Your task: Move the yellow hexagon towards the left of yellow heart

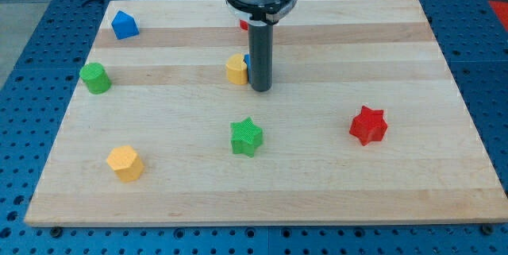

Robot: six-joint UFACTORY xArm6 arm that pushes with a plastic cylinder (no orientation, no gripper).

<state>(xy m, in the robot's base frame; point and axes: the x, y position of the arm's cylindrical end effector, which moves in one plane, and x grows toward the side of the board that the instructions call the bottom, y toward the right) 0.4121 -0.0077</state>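
Observation:
The yellow hexagon (125,163) lies near the view's bottom left of the wooden board. The yellow heart (235,70) sits at the board's middle top. My tip (260,89) rests on the board just right of the yellow heart, touching or nearly touching it, and far up and to the right of the yellow hexagon. A small blue block (247,62) peeks out between the heart and the rod.
A green star (246,137) lies below my tip. A red star (368,125) is at the right. A green cylinder (95,78) and a blue block (124,25) are at the left. A red block (244,25) shows behind the rod.

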